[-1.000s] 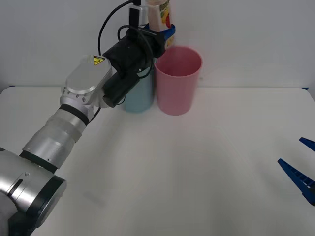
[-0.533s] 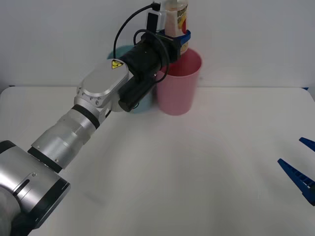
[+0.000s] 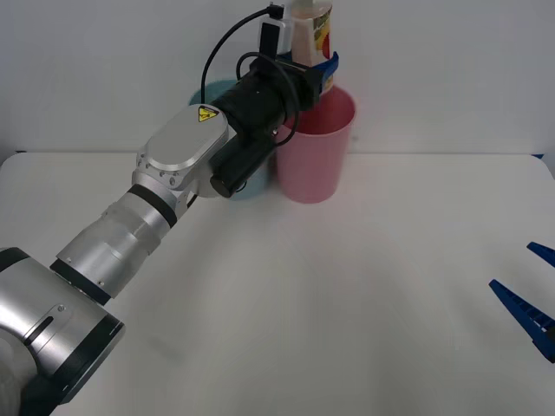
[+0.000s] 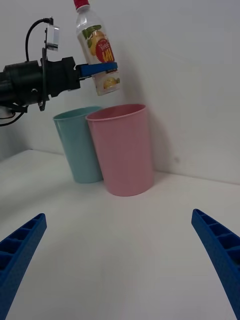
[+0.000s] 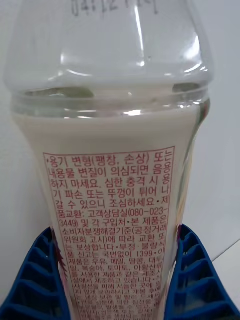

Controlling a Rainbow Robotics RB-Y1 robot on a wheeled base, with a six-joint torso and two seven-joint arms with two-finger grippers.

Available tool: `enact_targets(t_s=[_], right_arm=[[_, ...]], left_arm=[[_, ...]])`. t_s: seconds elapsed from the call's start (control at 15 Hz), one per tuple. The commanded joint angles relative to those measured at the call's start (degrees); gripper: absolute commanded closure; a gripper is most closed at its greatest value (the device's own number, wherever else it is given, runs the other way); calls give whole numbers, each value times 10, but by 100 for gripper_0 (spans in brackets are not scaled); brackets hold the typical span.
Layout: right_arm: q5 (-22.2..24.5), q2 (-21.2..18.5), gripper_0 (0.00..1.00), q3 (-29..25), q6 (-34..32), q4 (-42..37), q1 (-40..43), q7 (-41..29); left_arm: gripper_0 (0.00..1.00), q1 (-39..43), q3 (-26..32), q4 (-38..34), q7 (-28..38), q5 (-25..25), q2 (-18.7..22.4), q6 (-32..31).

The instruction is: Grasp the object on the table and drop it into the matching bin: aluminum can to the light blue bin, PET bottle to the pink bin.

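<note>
- Your left gripper (image 3: 314,68) is clamped around the PET bottle (image 4: 98,50), its blue fingers (image 5: 35,280) pressing both sides of the label
- You're holding the bottle roughly upright, red cap up, in the air directly over the pink bin (image 3: 315,147)
- The light blue bin (image 4: 78,145) stands just beside the pink one on the table (image 3: 347,303), largely behind your left arm in the front view
- Your right gripper (image 4: 120,260) sits spread wide, high above the table's near right side, well apart from the bins
</note>
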Motion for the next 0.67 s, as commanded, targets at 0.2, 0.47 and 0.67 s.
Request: enact_targets(t_s=[0.2,0.47,0.67], right_arm=[[0,0,0,0,0,0,0,0],[0,0,0,0,0,0,0,0],[0,0,0,0,0,0,0,0]], left_arm=[[0,0,-11,0,13,10,-1,20],[0,0,-13,0,17,11,-1,22],[0,-1,-13,0,17,11,-1,30]])
